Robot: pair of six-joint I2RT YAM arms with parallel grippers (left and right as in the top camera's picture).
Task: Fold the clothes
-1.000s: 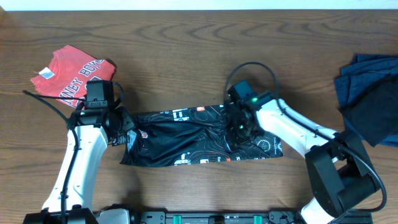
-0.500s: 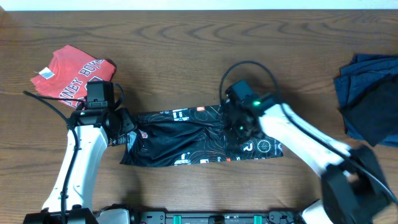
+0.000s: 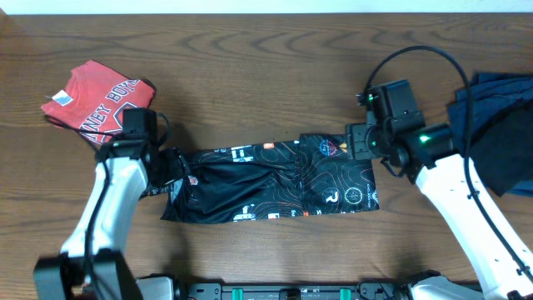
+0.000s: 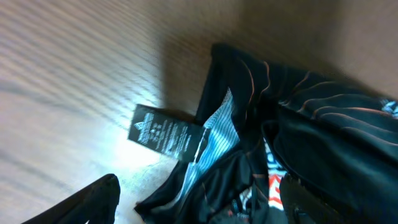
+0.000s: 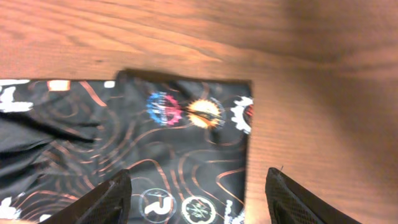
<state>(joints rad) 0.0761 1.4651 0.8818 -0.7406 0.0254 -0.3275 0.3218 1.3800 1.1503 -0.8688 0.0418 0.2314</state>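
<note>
Nearest the arms, the black jersey lies on the wooden table as a long, slightly sagging band of thin, slick fabric, traced with fine copper contour lines and scattered with white lettering and small round coloured logos. Its long axis runs left to right across the table. The right end is flat and square-cornered. The left end is bunched into soft folds, where a striped inner lining shows and a black care label with white print lies out on the wood. The left gripper sits at that crumpled end with its dark fingers spread wide and nothing pinched between them. The right gripper is above the flat right end, likewise spread, gripping nothing. Farther back on the left lies a crumpled red tee with white lettering. At the far right edge lies a heap of navy pieces, matte and loosely folded.
</note>
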